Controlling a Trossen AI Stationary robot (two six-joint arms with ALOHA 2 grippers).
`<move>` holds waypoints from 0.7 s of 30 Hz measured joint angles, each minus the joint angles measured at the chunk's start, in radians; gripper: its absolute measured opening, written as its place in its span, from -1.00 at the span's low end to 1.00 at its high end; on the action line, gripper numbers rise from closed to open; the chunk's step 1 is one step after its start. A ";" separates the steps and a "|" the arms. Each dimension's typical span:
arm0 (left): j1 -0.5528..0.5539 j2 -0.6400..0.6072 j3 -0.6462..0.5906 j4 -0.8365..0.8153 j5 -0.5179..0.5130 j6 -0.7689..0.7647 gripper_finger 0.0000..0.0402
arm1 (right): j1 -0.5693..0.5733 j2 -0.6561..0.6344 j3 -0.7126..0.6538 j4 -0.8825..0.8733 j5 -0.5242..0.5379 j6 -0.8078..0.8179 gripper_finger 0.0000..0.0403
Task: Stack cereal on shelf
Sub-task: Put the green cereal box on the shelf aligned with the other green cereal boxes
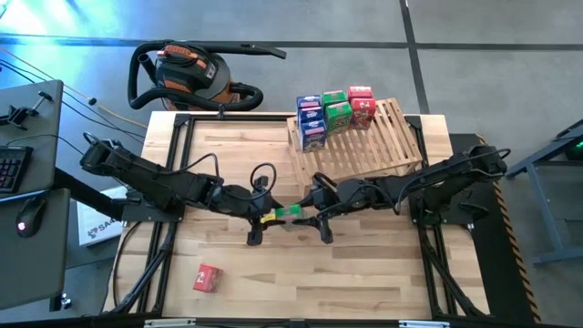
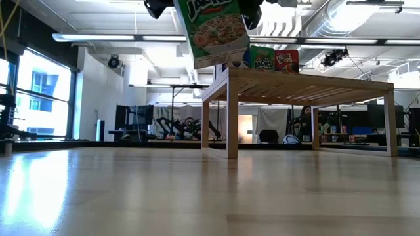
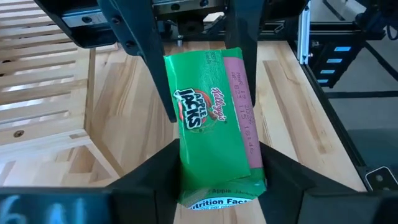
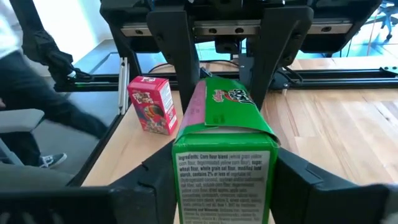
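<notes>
My left claw [image 1: 258, 219] and right claw [image 1: 314, 216] meet at mid-tabletop [image 1: 364, 273], both clamped on one green cereal box [image 1: 288, 213] held in the air, near the shelf [image 1: 383, 137] with its boxes. A red box [image 1: 208, 278] lies apart.

A robotics lab or workshop, by the look of it: a plank table [image 1: 301, 264] stands on grey concrete, an orange shop vacuum [image 1: 187, 71] beside it. Exposed ducts [image 2: 328, 23] and strip lights run overhead, with what may be more rigs along the far wall.
</notes>
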 joint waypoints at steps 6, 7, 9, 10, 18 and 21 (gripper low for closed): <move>-0.004 -0.013 0.000 -0.004 -0.001 -0.015 0.00 | 0.000 -0.001 0.000 0.000 0.000 -0.016 -0.19; -0.011 -0.022 -0.001 -0.001 -0.004 -0.015 0.02 | 0.000 -0.004 0.000 -0.002 -0.001 -0.020 -0.20; -0.029 -0.043 -0.015 0.014 -0.037 -0.015 0.06 | 0.000 -0.014 0.000 -0.001 -0.001 -0.031 -0.20; -0.039 -0.055 -0.030 0.025 -0.056 -0.015 0.07 | 0.000 -0.022 0.001 -0.001 0.000 -0.036 -0.20; -0.066 -0.178 -0.227 0.204 -0.077 -0.023 0.09 | -0.006 -0.139 0.002 -0.047 0.011 -0.128 -0.20; -0.066 -0.223 -0.314 0.321 -0.050 -0.024 0.09 | -0.018 -0.243 0.003 -0.149 0.069 -0.176 -0.20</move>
